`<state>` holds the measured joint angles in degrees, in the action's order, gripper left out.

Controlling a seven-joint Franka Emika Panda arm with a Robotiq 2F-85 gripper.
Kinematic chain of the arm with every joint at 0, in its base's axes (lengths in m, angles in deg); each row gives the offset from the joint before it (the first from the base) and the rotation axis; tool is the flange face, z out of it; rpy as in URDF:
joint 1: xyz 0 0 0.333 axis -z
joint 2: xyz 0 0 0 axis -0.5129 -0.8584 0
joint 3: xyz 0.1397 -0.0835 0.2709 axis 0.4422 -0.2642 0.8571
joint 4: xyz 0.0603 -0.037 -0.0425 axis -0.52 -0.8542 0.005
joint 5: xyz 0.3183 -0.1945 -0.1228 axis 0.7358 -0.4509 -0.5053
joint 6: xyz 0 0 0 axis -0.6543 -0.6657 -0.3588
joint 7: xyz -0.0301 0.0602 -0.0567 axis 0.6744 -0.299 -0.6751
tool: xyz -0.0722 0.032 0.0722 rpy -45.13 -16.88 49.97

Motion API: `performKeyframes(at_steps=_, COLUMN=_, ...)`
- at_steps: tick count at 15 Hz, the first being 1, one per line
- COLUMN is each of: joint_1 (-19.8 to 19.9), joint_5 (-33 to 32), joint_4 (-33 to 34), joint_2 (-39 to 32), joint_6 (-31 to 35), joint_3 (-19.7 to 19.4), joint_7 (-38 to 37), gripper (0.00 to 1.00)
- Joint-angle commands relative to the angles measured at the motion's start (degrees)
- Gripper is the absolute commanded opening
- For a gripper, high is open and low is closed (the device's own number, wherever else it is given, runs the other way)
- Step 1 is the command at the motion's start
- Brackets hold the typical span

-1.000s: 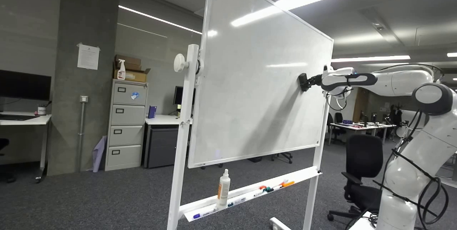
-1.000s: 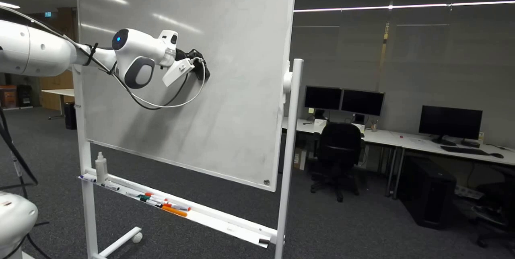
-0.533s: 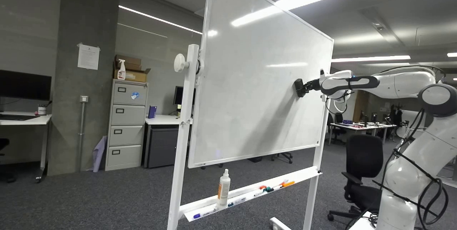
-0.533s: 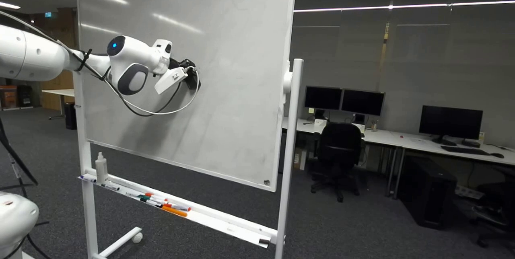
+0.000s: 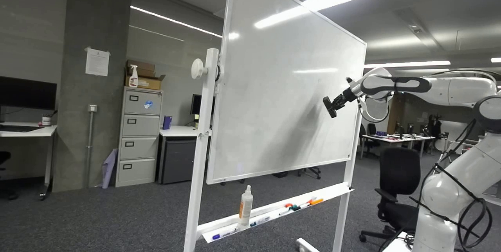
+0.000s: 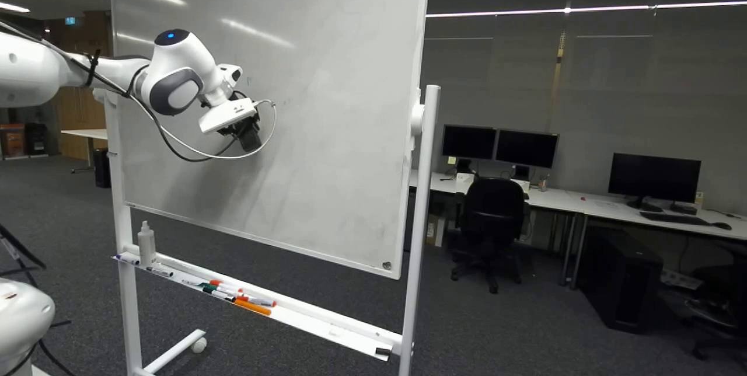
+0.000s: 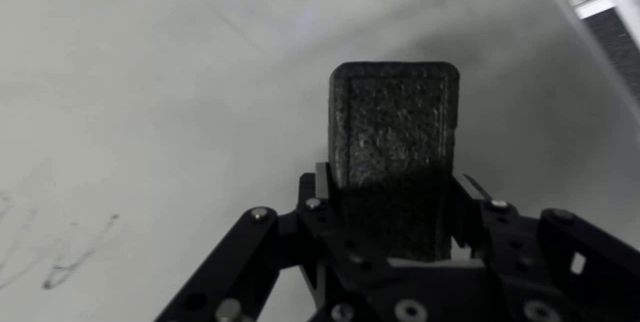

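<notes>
Your end effector is clamped around the black eraser, gripping it at both long sides. You hold it tilted in front of the whiteboard (contact between the two: cannot be told from these views). Faint pen marks show on the surface in your wrist view. Below, the tray carries an upright spray bottle and several markers.

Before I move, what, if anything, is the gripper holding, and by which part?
The gripper holds a black eraser-like block, pinched by its two long sides, across the half that sits lower in the wrist view.
</notes>
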<state>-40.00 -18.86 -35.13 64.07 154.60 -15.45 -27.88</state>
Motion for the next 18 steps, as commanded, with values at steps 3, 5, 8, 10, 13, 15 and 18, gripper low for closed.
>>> performKeyframes(at_steps=3, joint_1=-1.29, joint_5=1.28, joint_4=6.24, joint_2=5.62, joint_6=-26.29, joint_3=-0.09, joint_7=4.81, gripper=0.34)
performKeyframes(at_steps=5, joint_1=-0.16, joint_5=1.45, joint_4=11.02, joint_2=5.33, joint_6=-36.16, joint_3=-2.35, joint_7=6.3, gripper=0.34)
performKeyframes(at_steps=8, joint_1=3.78, joint_5=-0.39, joint_4=14.81, joint_2=3.15, joint_6=-45.51, joint_3=-7.6, joint_7=8.13, gripper=0.34)
performKeyframes(at_steps=10, joint_1=6.63, joint_5=-2.13, joint_4=15.83, joint_2=1.04, joint_6=-49.79, joint_3=-12.5, joint_7=11.24, gripper=0.34)
performKeyframes(at_steps=13, joint_1=11.02, joint_5=-3.9, joint_4=18.85, joint_2=-5.87, joint_6=-52.79, joint_3=-17.87, joint_7=11.88, gripper=0.34)
performKeyframes(at_steps=15, joint_1=12.38, joint_5=-2.4, joint_4=14.89, joint_2=-2.33, joint_6=-50.69, joint_3=-16.51, joint_7=12.54, gripper=0.59)
performKeyframes(at_steps=18, joint_1=13.11, joint_5=-2.4, joint_4=16.19, joint_2=-5.42, joint_6=-50.71, joint_3=-17.13, joint_7=12.71, gripper=0.59)
